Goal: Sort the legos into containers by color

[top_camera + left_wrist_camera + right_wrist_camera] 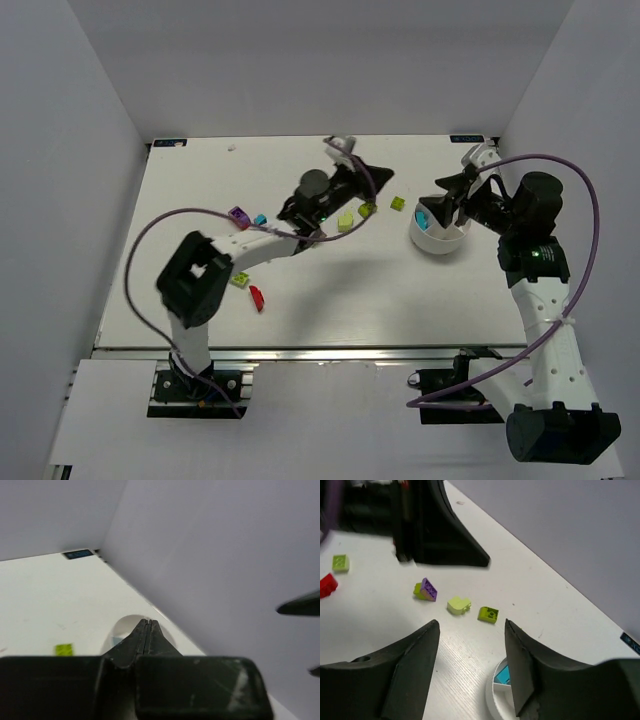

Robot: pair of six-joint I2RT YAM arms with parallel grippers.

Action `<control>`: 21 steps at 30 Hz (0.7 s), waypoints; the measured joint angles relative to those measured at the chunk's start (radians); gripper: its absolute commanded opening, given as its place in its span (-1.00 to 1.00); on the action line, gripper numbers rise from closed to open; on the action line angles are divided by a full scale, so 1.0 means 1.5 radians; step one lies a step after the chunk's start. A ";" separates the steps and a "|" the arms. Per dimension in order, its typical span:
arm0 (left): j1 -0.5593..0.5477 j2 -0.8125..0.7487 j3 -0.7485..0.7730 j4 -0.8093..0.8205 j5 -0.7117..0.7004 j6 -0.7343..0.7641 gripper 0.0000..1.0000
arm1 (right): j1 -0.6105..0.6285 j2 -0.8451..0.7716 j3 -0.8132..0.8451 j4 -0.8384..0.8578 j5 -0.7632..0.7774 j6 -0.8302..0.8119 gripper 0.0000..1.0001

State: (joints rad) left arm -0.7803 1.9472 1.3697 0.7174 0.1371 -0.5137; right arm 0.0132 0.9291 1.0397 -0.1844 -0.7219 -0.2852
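The round white divided bowl stands right of centre, with one cyan lego in a wedge. My right gripper hovers over the bowl's far-left rim, open and empty; in its wrist view the gripper frames bare table, with the bowl and the cyan lego just below. My left gripper is shut with nothing in it, raised left of the bowl. A lime lego, a lime-and-purple one and a lime one lie below it.
Further left lie a purple lego, a cyan one, a lime one and a red one. White walls enclose the table on three sides. The left wrist view shows the bowl behind the shut gripper.
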 measured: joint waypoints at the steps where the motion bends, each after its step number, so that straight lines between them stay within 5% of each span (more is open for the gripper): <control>1: 0.011 -0.050 -0.046 0.000 -0.007 -0.001 -0.97 | 0.000 0.003 0.001 -0.007 -0.019 -0.013 0.36; 5: 0.072 -0.210 -0.214 -0.021 -0.014 -0.025 -0.73 | 0.000 0.019 0.004 -0.048 -0.091 -0.067 0.62; 7: 0.107 -0.273 -0.287 -0.070 -0.017 -0.036 -0.37 | 0.005 0.037 0.011 -0.078 -0.116 -0.096 0.65; 9: 0.137 -0.349 -0.346 -0.181 -0.032 -0.039 0.25 | 0.023 0.062 0.022 -0.112 -0.124 -0.130 0.65; 13: 0.145 -0.422 -0.358 -0.317 -0.070 -0.029 0.66 | 0.107 0.116 0.029 -0.171 -0.108 -0.192 0.65; 21: 0.179 -0.587 -0.388 -0.532 -0.175 -0.036 0.86 | 0.229 0.216 0.032 -0.197 -0.053 -0.222 0.61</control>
State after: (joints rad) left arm -0.5114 1.0668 0.7876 -0.0799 -0.1253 -0.5674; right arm 0.3569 1.2526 1.0870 -0.4797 -0.8013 -0.6178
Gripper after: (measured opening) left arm 0.922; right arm 0.818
